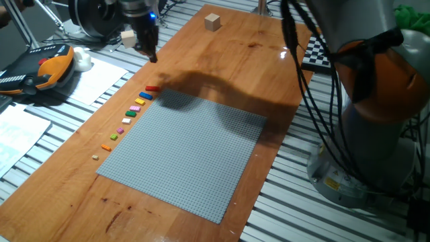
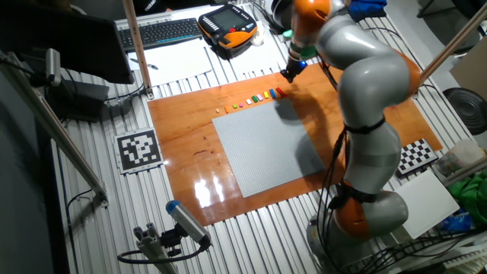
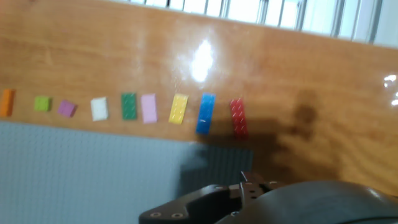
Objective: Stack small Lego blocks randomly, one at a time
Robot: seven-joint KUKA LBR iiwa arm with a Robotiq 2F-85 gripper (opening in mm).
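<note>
The small Lego blocks lie in a row on the wood along the far edge of the grey baseplate (image 1: pixel 188 151). In the hand view I read them left to right: orange (image 3: pixel 6 102), light green (image 3: pixel 42 103), purple (image 3: pixel 66 109), white (image 3: pixel 99 109), dark green (image 3: pixel 129 106), pink (image 3: pixel 148 108), yellow (image 3: pixel 178 109), blue (image 3: pixel 206 114), red (image 3: pixel 238 117). The same row runs from the red block (image 1: pixel 152 88) to a tan one (image 1: pixel 95 157). My gripper (image 1: pixel 150 55) (image 2: pixel 288 74) (image 3: pixel 254 183) hangs above the wood just beyond the red end, fingertips together, holding nothing.
One plain wooden cube stands at the board's far end, and another shows off its left edge, by the gripper. A teach pendant (image 1: pixel 40 70) and papers lie to the left of the board. The arm's base (image 1: pixel 376 134) rises to the right.
</note>
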